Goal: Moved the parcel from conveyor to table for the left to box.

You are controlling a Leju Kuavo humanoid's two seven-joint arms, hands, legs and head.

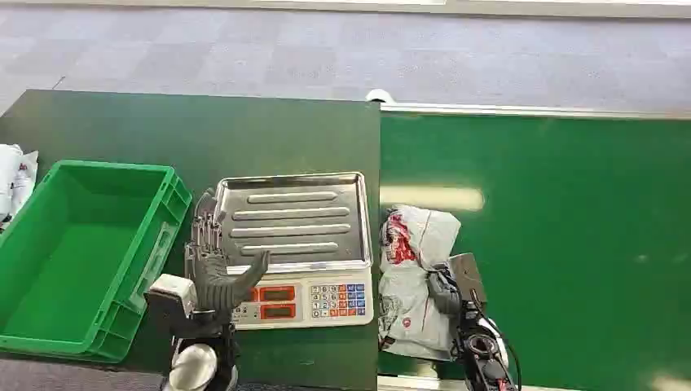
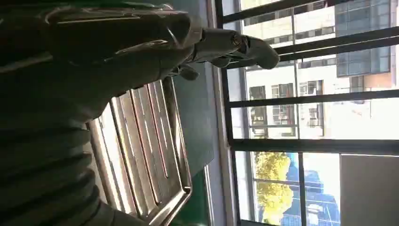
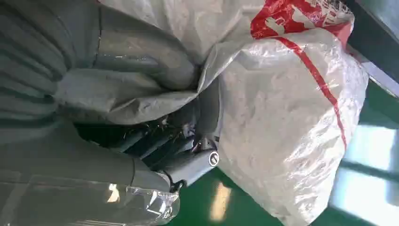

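The parcel, a white plastic bag with red print, lies on the green conveyor belt right beside the table's edge. My right hand is on its right side. In the right wrist view, the thumb and dark fingers of that hand pinch a fold of the parcel. My left hand is held up with fingers spread at the left edge of the scale's steel tray, holding nothing. Its wrist view shows the left hand above the ribbed tray.
An electronic scale with a keypad stands on the dark green table. A green plastic crate sits left of it, nothing inside. Another white bag lies at the far left edge. Grey floor lies beyond.
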